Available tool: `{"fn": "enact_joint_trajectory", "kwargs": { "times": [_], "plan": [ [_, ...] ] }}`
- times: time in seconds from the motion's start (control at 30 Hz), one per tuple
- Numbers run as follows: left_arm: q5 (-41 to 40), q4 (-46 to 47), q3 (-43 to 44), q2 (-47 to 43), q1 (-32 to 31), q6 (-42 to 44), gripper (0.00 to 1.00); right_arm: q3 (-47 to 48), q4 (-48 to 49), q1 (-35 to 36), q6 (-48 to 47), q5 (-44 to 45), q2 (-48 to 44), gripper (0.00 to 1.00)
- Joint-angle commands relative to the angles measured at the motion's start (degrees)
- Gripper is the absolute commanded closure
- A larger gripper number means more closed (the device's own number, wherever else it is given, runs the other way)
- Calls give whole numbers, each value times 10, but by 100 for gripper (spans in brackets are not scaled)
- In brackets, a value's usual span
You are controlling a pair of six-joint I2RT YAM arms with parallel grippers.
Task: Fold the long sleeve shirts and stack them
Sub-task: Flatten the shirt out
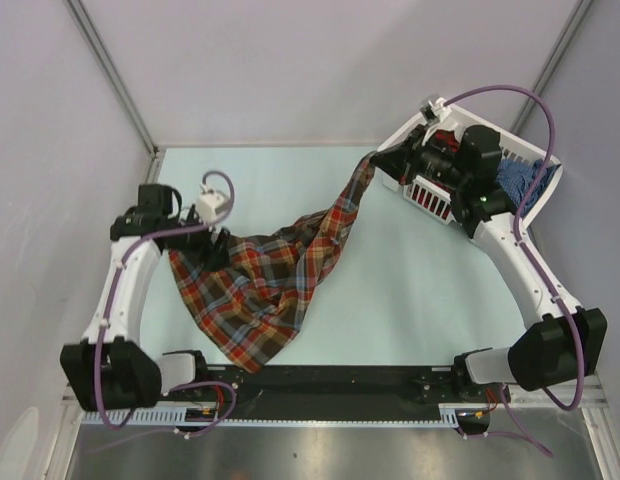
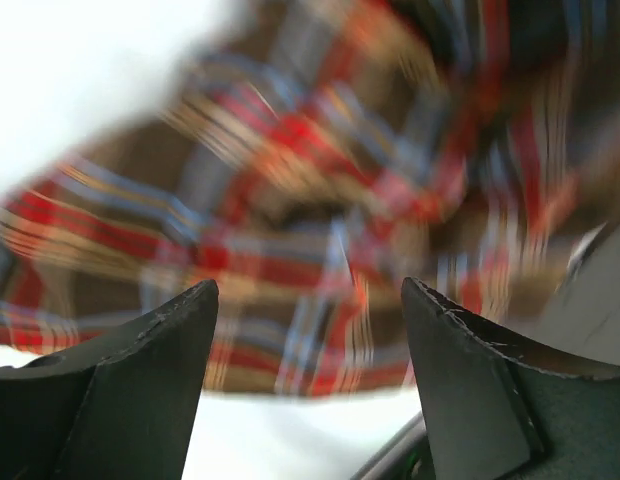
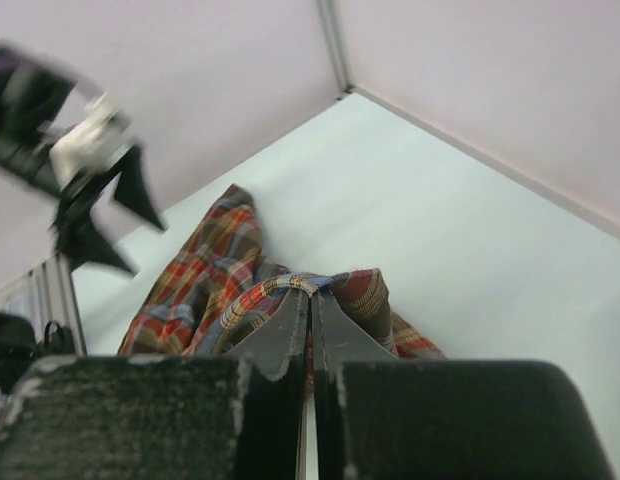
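Note:
A brown, red-orange and light-blue plaid shirt [image 1: 270, 285] lies bunched on the table at the left. One end of it is stretched up and to the right. My right gripper [image 1: 377, 160] is shut on that raised end just in front of the basket; in the right wrist view its fingers [image 3: 312, 292] pinch a fold of the plaid shirt [image 3: 195, 280]. My left gripper [image 1: 218, 243] hovers at the shirt's upper left edge. In the blurred left wrist view its jaws [image 2: 308, 290] stand wide apart, with the shirt [image 2: 340, 200] beyond them and nothing between them.
A white plastic laundry basket [image 1: 422, 186] stands at the back right behind the right arm, with blue checked cloth [image 1: 515, 180] and some red cloth [image 1: 446, 137] in it. Grey walls close in the table on three sides. A black rail [image 1: 320, 380] runs along the near edge.

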Motion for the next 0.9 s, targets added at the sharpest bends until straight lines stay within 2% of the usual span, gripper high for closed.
{"fn": "enact_joint_trajectory", "kwargs": {
  "times": [0.0, 0.13, 0.27, 0.37, 0.4, 0.43, 0.47, 0.53, 0.57, 0.63, 0.67, 0.73, 0.77, 0.83, 0.87],
  "plan": [
    [-64, -50, -113, -47, -15, 182, 21, 19, 32, -18, 67, 48, -7, 100],
    [-156, 53, -170, -21, -33, 176, 23, 19, 9, -20, 39, 60, -20, 100],
    [-246, 137, -193, 58, -76, 160, 26, 1, -32, -20, 1, 68, -43, 100],
    [-295, 185, -163, 142, -84, 144, 36, -23, -61, -20, -26, 79, -72, 100],
    [-301, 190, -145, 167, -84, 141, 46, -28, -69, -20, -33, 86, -80, 100],
    [-320, 199, -126, 193, -84, 138, 52, -34, -76, -21, -38, 88, -95, 100],
    [-328, 205, -83, 243, -84, 133, 62, -45, -90, -22, -49, 90, -103, 100],
    [-346, 220, -27, 297, -84, 120, 69, -59, -99, -23, -57, 99, -128, 100],
    [-371, 221, 43, 355, -81, 117, 74, -71, -100, -23, -63, 102, -132, 100],
    [-386, 208, 131, 420, -77, 102, 78, -79, -91, -22, -64, 113, -133, 100],
    [-396, 192, 237, 483, -74, 97, 81, -79, -86, -21, -64, 116, -126, 100],
    [-394, 140, 344, 532, -62, 77, 82, -70, -74, -20, -59, 133, -112, 100],
    [-377, 124, 421, 551, -51, 71, 81, -65, -70, -20, -56, 135, -100, 100],
    [-302, 69, 455, 533, -42, 71, 72, -49, -70, -19, -53, 135, -90, 100],
    [-263, 54, 428, 476, -21, 81, 58, -47, -70, -19, -50, 132, -86, 100]
  ]
}}
